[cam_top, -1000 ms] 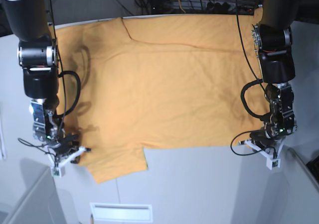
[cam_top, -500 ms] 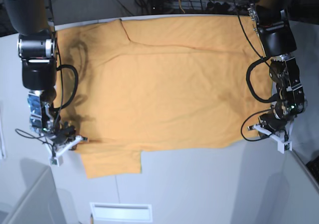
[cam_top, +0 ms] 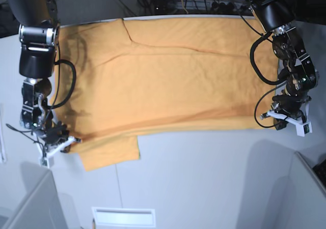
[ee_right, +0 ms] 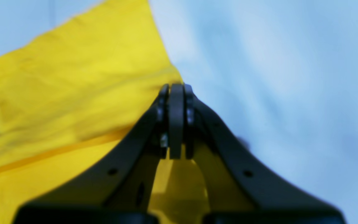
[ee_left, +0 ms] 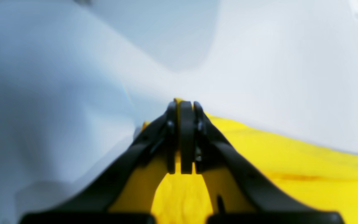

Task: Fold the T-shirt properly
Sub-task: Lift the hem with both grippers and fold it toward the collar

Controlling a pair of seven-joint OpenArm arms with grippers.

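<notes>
The T-shirt is a large light-orange cloth spread flat across the table, its far edge along the table's back. One sleeve sticks out toward me at the near left. My right gripper, on the left of the base view, is shut on the T-shirt's near left corner beside that sleeve. My left gripper is shut on the near right corner of the hem. In the left wrist view my left gripper pinches yellow cloth. The right wrist view shows my right gripper pinching cloth too.
Bare white table lies in front of the shirt, with a plain white rectangle at its near edge. Cables and equipment crowd the back. Grey panels stand at the near corners.
Both grippers have moved away from me, toward the table's back, carrying the near hem with them. The sleeve and hem now lie farther from the front edge, and the left arm has swung outward.
</notes>
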